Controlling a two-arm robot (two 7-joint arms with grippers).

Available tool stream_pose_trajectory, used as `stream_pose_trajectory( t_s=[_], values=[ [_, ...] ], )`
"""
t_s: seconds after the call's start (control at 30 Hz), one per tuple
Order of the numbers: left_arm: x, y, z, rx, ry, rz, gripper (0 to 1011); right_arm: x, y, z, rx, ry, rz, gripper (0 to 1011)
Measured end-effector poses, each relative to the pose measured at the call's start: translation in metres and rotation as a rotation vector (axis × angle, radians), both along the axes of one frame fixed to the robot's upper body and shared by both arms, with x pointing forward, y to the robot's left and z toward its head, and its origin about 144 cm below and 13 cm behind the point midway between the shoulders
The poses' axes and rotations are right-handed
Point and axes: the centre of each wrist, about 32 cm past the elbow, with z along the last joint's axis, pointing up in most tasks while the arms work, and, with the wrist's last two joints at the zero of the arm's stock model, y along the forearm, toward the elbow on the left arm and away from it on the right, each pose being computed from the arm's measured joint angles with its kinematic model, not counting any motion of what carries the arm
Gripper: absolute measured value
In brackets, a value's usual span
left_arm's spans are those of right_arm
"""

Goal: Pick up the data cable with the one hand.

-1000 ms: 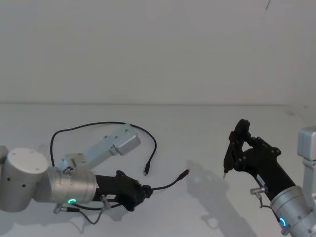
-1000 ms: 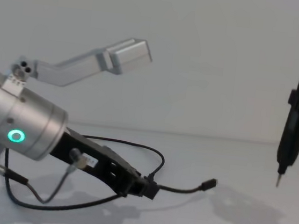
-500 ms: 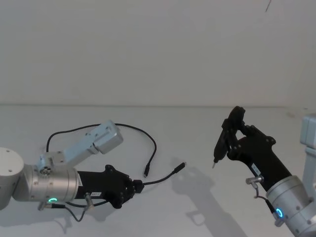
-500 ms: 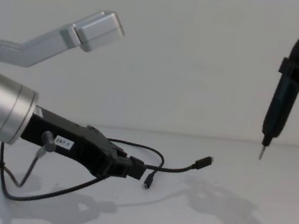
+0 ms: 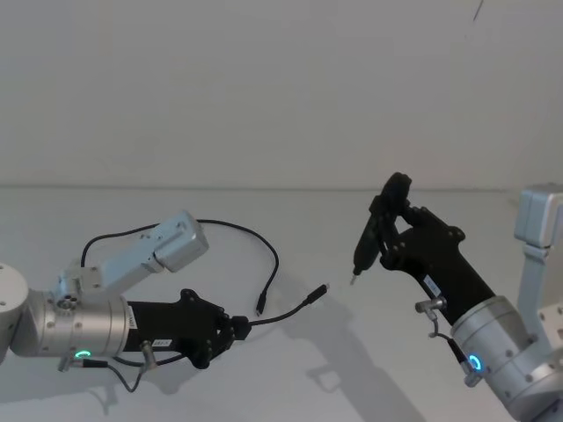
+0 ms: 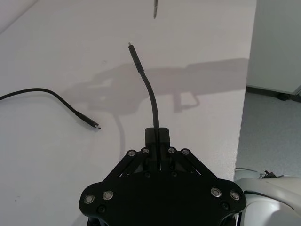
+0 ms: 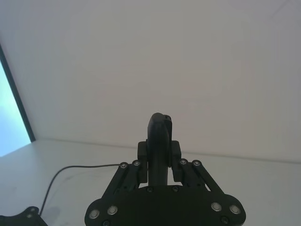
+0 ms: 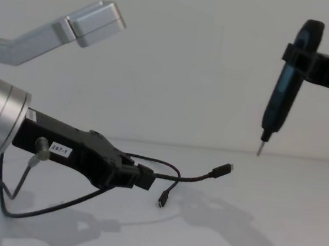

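The data cable [image 5: 255, 242] is a thin black cable looping across the white table. My left gripper [image 5: 239, 326] is shut on it a short way behind one plug [image 5: 323, 289], and that end sticks out forward, off the table. The left wrist view shows the same grip, with the left gripper [image 6: 156, 136] closed on the cable [image 6: 151, 96]. The other plug [image 5: 260, 309] lies on the table [image 8: 161, 203]. My right gripper [image 5: 385, 218] is raised to the right, shut on a black pen-shaped tool [image 5: 371, 236] whose metal tip points down near the lifted plug.
The white table [image 5: 422, 211] runs back to a plain white wall. A drop-off with grey floor [image 6: 273, 122] lies beyond the table edge in the left wrist view. The tool [image 8: 283, 83] hangs high at the right in the chest view.
My left gripper has drawn back to the left with the cable end, lifting it higher. The right arm has carried the tool leftward and up, closer to the lifted plug.
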Motion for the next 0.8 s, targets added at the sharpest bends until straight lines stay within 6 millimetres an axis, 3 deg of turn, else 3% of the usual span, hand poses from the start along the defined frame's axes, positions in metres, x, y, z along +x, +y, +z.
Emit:
stream_pose_trajectory(
  t_s=[0.8],
  values=[
    [-0.001,0.003,0.001,-0.005,-0.009,-0.007,36,0.017,0.012,-0.007,0.020,-0.003,0.055,279]
  ],
)
